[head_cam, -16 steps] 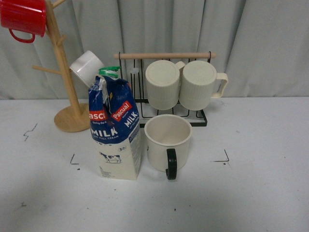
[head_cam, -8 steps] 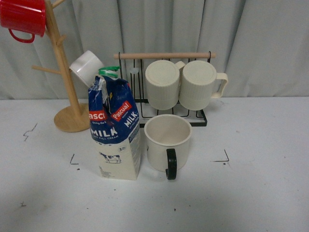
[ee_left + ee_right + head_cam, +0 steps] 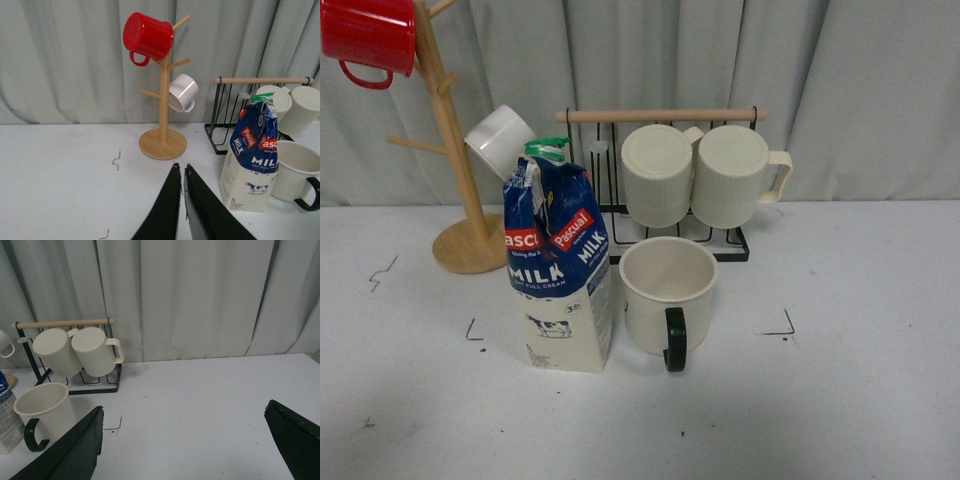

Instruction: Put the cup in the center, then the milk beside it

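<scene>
The cup is standing upright in the middle of the table, its black handle facing the near edge. The milk is standing just left of it, close beside. The left gripper is hovering with its jaws closed, left of the milk. The right gripper is hanging over bare table with its jaws wide open, right of the cup.
</scene>
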